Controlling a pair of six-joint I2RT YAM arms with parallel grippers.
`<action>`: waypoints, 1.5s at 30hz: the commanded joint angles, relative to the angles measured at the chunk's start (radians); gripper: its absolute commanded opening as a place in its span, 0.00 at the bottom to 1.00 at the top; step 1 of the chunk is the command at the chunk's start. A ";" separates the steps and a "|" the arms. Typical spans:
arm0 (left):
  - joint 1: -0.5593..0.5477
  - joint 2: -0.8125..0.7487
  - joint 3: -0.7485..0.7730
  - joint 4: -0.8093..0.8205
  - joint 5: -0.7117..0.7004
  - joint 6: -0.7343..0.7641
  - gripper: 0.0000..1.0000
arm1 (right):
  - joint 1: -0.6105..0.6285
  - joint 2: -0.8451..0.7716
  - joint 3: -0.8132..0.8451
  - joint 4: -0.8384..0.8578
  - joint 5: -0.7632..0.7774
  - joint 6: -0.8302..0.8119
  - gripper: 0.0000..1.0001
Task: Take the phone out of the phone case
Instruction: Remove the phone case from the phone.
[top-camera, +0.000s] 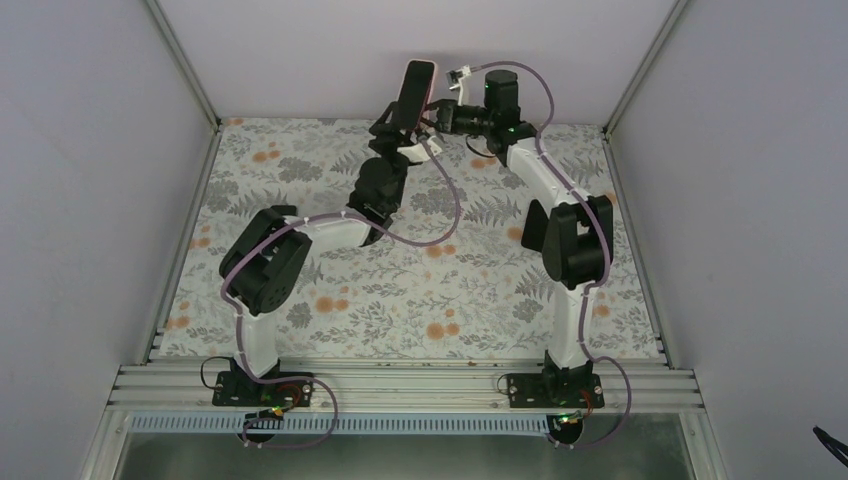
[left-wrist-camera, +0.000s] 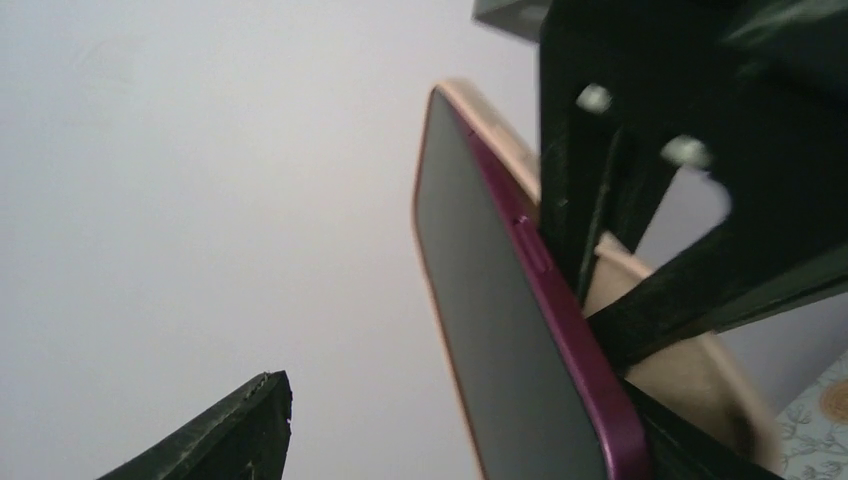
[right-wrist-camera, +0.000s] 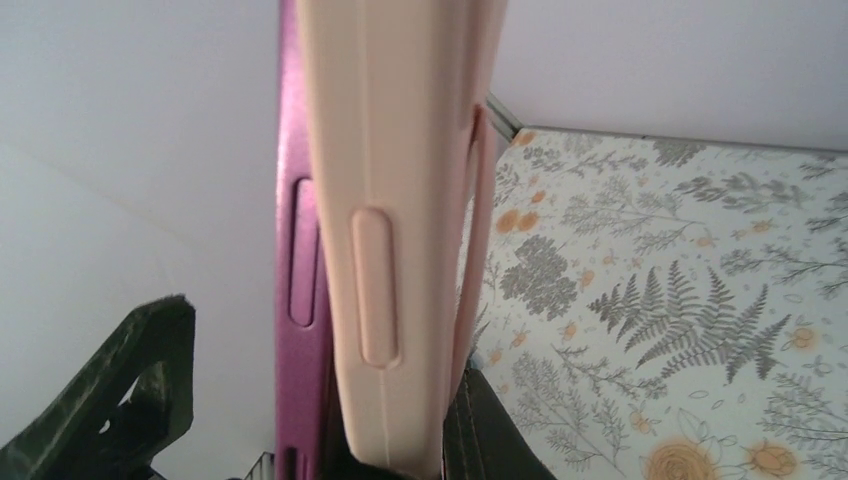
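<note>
The phone (top-camera: 413, 92) stands upright in the air at the back of the table, dark screen with a purple side (left-wrist-camera: 560, 320). The salmon-pink phone case (right-wrist-camera: 400, 200) is still on its back, with one long side peeled away from the purple edge (right-wrist-camera: 300, 250). My right gripper (right-wrist-camera: 420, 440) is shut on that loosened case wall, and one dark finger (right-wrist-camera: 500, 430) shows beside it. My left gripper (left-wrist-camera: 470, 410) is open around the phone's lower end from below. Its left finger (left-wrist-camera: 250, 430) stands well apart from the screen, and the other finger is hidden behind the phone.
The floral table mat (top-camera: 420, 290) lies below, with grey walls on three sides and a metal rail (top-camera: 400, 385) at the near edge. Both arms (top-camera: 565, 240) reach toward the back wall, and the phone hangs close to that wall.
</note>
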 joint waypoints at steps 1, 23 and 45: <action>0.091 0.014 0.114 -0.062 -0.278 -0.069 0.71 | 0.013 -0.153 -0.017 -0.007 -0.186 -0.026 0.03; 0.039 0.118 0.285 0.113 -0.183 0.095 0.72 | 0.101 -0.095 0.150 -0.522 -0.364 -0.443 0.03; -0.003 0.160 0.253 0.475 -0.098 0.271 0.03 | 0.125 -0.099 0.093 -0.496 -0.371 -0.442 0.03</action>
